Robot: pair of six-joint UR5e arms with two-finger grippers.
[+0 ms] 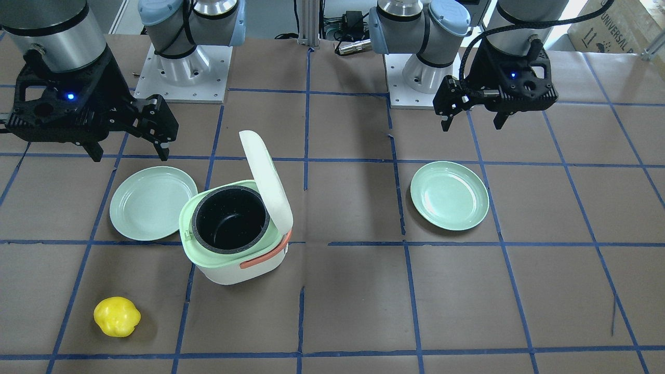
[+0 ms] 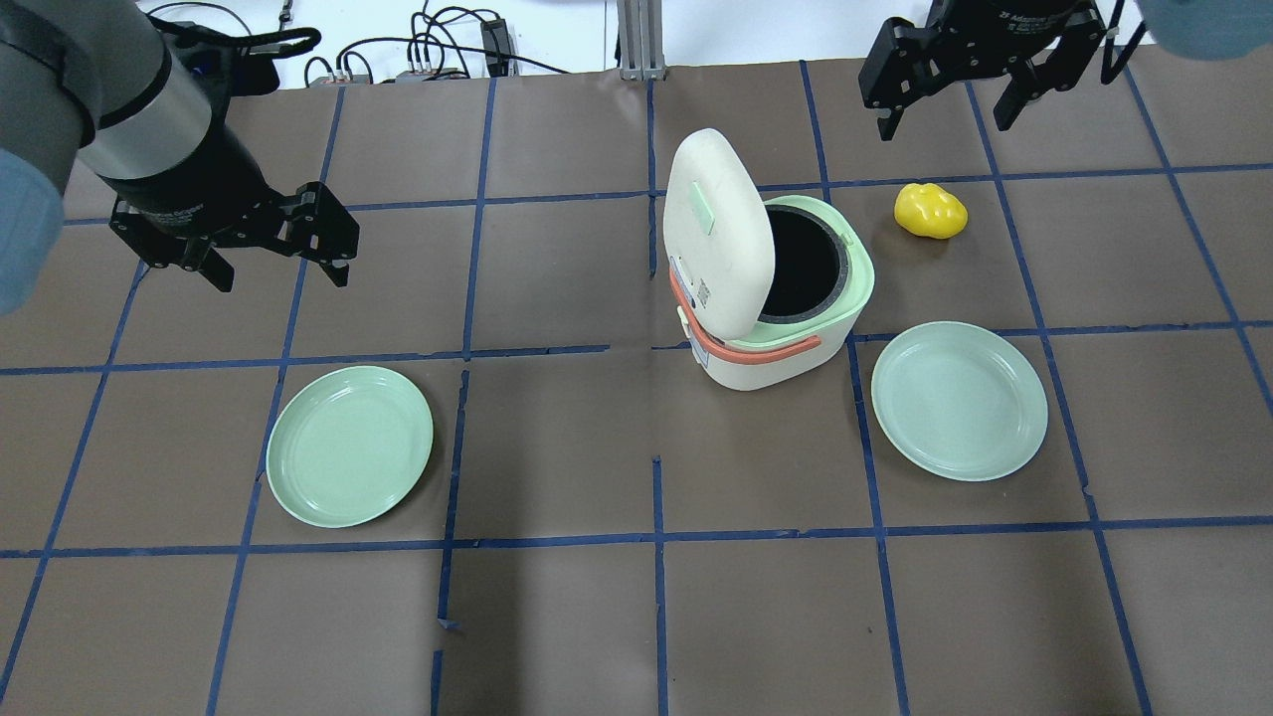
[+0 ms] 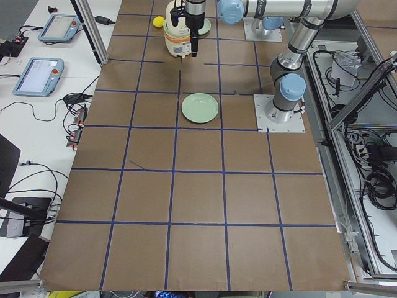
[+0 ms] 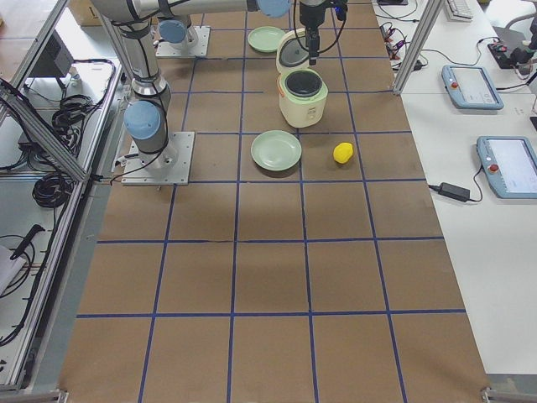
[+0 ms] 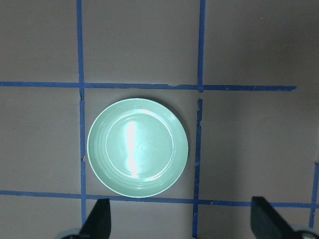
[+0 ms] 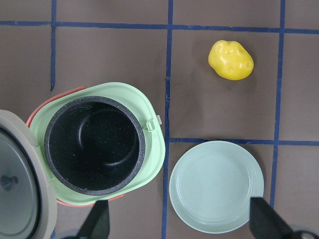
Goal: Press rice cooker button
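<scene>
Mint-green and white, the rice cooker (image 2: 786,348) stands about midway between the robot's edge and the operators' edge of the bench. Its lid (image 2: 716,239) is tipped up on the hinge and the black inner pot (image 2: 806,268) is empty. A lid standing open like this suggests the release button is already pressed. The right gripper (image 2: 945,124) hangs high beside the cooker, jaws apart and holding nothing. The left gripper (image 2: 281,276) is likewise spread and empty, parked well clear near a green plate (image 2: 348,445), probably to keep the work area free.

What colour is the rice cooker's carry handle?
Orange-red. The handle shows best in the overhead exterior view.
</scene>
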